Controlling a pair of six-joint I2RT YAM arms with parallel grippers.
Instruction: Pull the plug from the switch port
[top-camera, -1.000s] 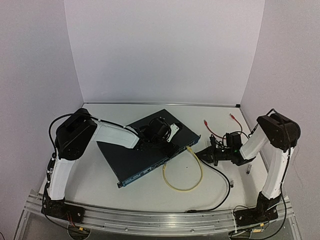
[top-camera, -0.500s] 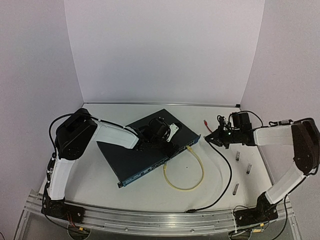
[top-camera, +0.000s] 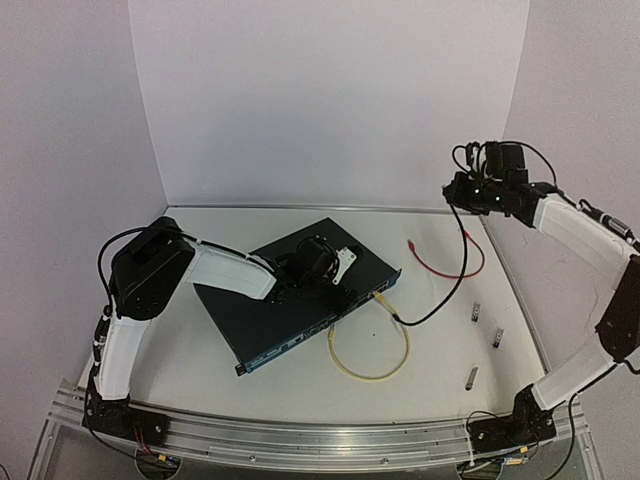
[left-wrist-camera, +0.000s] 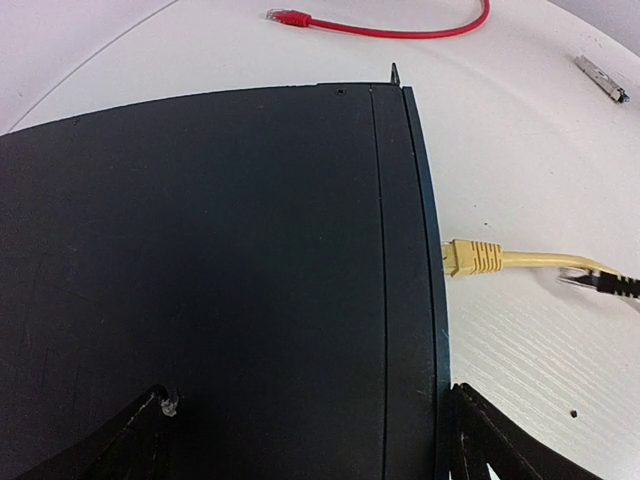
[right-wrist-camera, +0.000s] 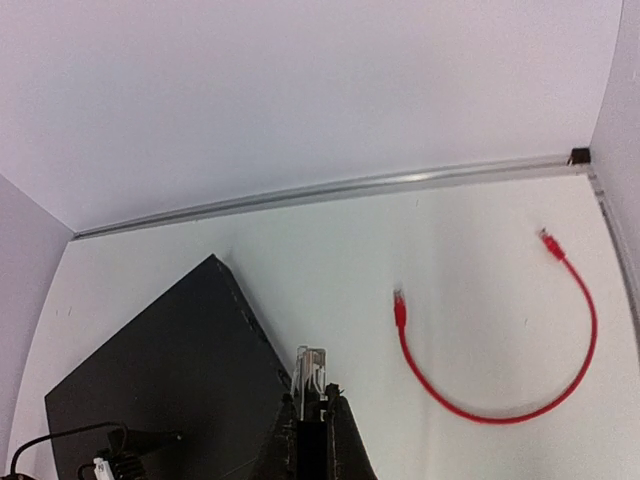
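On the left, the left gripper (left-wrist-camera: 310, 395) sat over the top of the flat dark blue-black metal switch (top-camera: 290, 300). Its fingers were spread wide with nothing between them, and I judged they were bracing the box, though I couldn't confirm contact. The switch lay flat on the white table (top-camera: 200, 380), left of centre and turned at an angle, with its port face towards the near right.

At that face a yellow plug (left-wrist-camera: 470, 258) was seated in a socket. Its yellow cable (top-camera: 402, 345) looped across the table and back to the same face.

Just right of it, the loose end of a thin black cable (top-camera: 430, 312) rested beside the yellow one. That end was blurred in the left wrist view, but it did not look plugged in. From there the black cable rose up and to the right. Farther right, a red cable (right-wrist-camera: 480, 418) lay curled, with a few small grey metal pieces (top-camera: 497, 338) nearer to me.

High at the far right, the right gripper (right-wrist-camera: 318, 400) was clamped on a clear plug (right-wrist-camera: 310, 368) at the black cable's upper end, well away from the switch.

By my reading the pull itself was finished, with that plug out and carried clear. All that seemed left was to set it down and let go, and to lift the left arm off.
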